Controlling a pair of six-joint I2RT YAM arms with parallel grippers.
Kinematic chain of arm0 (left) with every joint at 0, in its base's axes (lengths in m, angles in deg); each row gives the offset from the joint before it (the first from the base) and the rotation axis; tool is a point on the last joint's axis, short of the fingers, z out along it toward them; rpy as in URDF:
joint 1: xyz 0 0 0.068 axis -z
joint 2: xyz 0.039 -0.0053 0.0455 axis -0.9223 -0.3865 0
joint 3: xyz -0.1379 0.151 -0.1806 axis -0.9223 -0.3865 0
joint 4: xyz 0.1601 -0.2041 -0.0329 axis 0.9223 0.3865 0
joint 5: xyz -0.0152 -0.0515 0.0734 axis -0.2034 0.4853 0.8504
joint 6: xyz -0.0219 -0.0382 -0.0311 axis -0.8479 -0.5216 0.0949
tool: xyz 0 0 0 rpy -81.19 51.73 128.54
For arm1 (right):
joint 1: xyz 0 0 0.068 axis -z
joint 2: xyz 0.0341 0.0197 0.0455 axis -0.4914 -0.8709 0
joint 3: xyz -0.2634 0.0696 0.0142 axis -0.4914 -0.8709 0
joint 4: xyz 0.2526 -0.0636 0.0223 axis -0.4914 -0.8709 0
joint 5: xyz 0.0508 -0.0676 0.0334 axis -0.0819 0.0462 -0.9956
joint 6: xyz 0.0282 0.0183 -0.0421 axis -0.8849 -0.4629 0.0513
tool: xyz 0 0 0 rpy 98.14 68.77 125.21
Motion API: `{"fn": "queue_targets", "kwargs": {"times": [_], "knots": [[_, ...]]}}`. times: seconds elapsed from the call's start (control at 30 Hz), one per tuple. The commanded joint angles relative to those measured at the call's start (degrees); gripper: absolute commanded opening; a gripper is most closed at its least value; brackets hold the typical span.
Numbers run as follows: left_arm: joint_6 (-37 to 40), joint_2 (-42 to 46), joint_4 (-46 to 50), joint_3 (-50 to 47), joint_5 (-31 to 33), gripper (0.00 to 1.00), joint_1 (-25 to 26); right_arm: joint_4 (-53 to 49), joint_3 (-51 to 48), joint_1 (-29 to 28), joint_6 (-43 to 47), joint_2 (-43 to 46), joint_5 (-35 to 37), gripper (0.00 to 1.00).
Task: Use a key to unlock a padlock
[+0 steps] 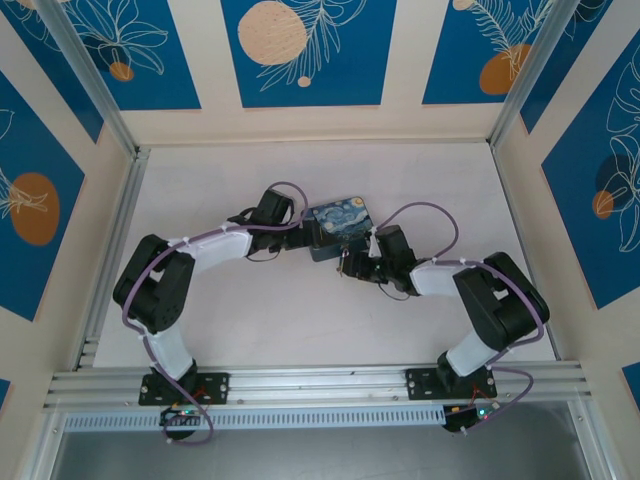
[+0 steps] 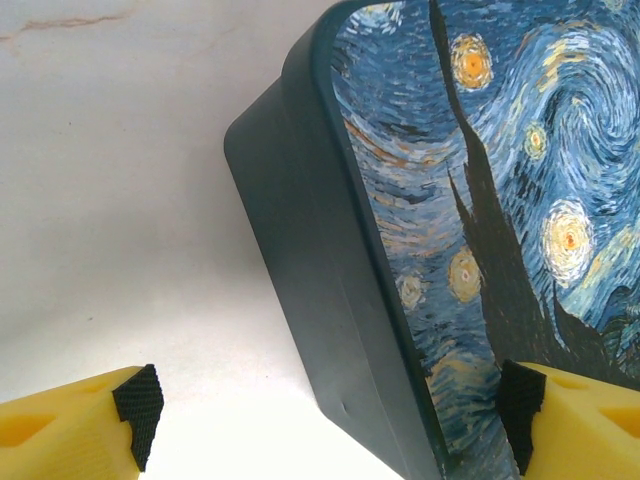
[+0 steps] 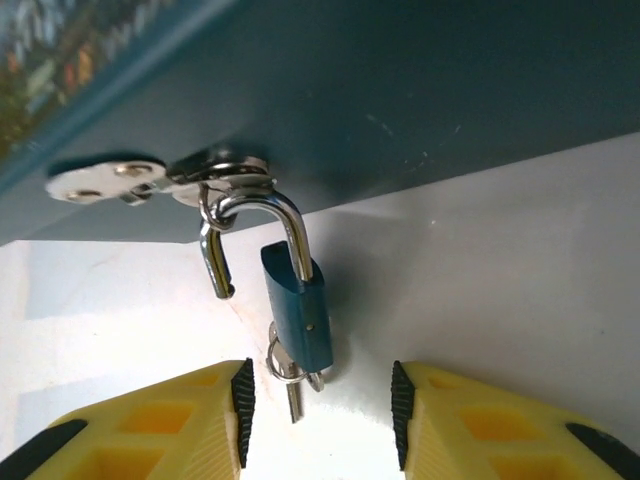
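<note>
Just ahead of the right gripper (image 3: 318,410), between its parted, empty fingertips (image 3: 243,400): small blue padlock (image 3: 298,310), one shackle leg free, hanging from the hasp (image 3: 170,175) of the starry-print box (image 3: 450,90); key (image 3: 293,392) seated in its underside. Astride the box's edge: left gripper (image 2: 330,400), spread wide, one pad (image 2: 140,410) clear of the wall.

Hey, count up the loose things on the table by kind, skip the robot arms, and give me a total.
Starry-night box: 1
Blue padlock: 1
Key: 1
Total: 3
</note>
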Motion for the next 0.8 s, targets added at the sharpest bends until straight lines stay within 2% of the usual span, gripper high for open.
{"fn": "queue_targets", "kwargs": {"times": [0.0, 0.27, 0.77], "knots": [[1.0, -1.4, 8.2, -2.1, 0.5, 0.87, 1.1, 1.5, 1.1, -0.8, -0.7, -2.0, 2.0, 0.41], [0.9, -1.8, 8.3, -1.8, 0.4, 0.87, 1.2, 4.3, 2.0, -1.5, -2.2, -5.3, 2.2, 0.35], [0.3, -2.3, 8.2, -1.9, 0.2, 0.87, 1.2, 6.0, 0.7, -2.2, -5.6, -4.4, 4.4, 0.09]]}}
